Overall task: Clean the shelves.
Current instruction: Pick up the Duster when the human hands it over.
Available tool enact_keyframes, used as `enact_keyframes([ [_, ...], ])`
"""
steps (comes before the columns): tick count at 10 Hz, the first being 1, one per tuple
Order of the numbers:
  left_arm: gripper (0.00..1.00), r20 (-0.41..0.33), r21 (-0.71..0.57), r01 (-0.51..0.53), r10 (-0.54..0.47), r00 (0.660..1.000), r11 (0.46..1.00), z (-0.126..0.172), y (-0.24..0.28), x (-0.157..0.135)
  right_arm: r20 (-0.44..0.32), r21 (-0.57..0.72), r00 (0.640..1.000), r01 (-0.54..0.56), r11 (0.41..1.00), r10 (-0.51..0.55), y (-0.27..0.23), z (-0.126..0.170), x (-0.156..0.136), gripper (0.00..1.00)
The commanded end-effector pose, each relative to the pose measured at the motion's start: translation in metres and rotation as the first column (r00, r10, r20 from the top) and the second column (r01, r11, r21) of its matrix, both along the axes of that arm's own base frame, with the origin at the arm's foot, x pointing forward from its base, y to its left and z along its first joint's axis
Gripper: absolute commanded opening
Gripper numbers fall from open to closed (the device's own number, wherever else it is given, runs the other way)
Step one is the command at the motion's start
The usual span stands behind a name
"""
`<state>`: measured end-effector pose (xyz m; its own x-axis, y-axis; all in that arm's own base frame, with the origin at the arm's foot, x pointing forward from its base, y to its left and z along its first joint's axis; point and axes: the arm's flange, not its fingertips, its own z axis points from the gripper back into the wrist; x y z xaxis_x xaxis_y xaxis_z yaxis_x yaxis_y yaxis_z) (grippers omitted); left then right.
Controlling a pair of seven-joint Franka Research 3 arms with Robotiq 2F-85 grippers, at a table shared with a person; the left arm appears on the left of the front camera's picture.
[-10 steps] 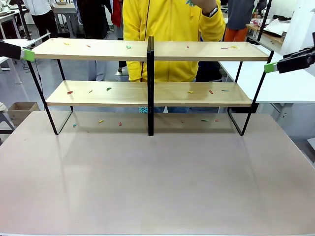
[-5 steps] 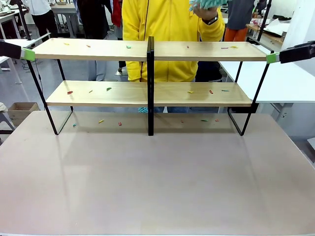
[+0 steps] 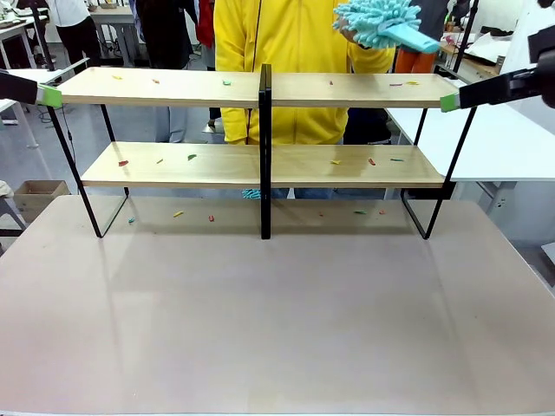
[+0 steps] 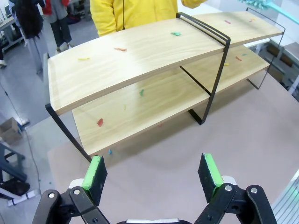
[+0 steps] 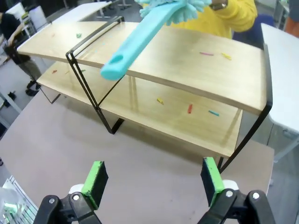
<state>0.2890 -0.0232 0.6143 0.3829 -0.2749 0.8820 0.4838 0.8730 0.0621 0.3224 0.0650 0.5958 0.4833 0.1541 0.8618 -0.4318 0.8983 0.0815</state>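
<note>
Cleaning has not yet begun, in my judgement. The left hand point(image 4: 152, 169), wide open and empty, hangs beside the top board's left end. The shelves point(image 3: 173, 87) stand along the far edge of the bench point(image 3: 277, 329). Coloured scraps point(image 3: 225, 83) litter both boards and the bench beneath. A person point(image 3: 295, 39) holds a teal duster point(image 3: 377, 23) above the top board's right half, handle toward the right hand point(image 5: 152, 176), which is wide open, empty and near the right end. The black centre post point(image 3: 265, 147) would interrupt any sweep across the middle.

Bright even light casts soft shadows under the shelves point(image 3: 234, 165); wrist views bow at the edges
</note>
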Motion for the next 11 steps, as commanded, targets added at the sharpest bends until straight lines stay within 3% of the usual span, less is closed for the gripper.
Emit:
enact_keyframes([
  [1, 1.0, 0.012, 0.018, 0.009, -0.009, 1.0, 1.0, 0.002, 0.002, 0.0, -0.049, 0.035, 0.993, 0.107, 0.994, -0.106, 0.014, -0.014, -0.014, 1.0],
  [7, 1.0, 0.012, 0.018, 0.009, -0.009, 1.0, 1.0, 0.002, 0.002, 0.0, -0.014, -0.001, 0.985, 0.169, 0.986, -0.169, 0.027, -0.007, -0.036, 1.0],
  [8, 1.0, 0.012, 0.018, 0.009, -0.009, 1.0, 1.0, 0.002, 0.002, 0.0, -0.029, 0.003, 0.99, 0.135, 0.991, -0.135, 0.032, 0.007, -0.017, 1.0],
  [11, 1.0, 0.012, 0.018, 0.009, -0.009, 1.0, 1.0, 0.002, 0.002, 0.0, -0.029, 0.003, 0.99, 0.135, 0.991, -0.135, 0.032, 0.007, -0.017, 1.0],
])
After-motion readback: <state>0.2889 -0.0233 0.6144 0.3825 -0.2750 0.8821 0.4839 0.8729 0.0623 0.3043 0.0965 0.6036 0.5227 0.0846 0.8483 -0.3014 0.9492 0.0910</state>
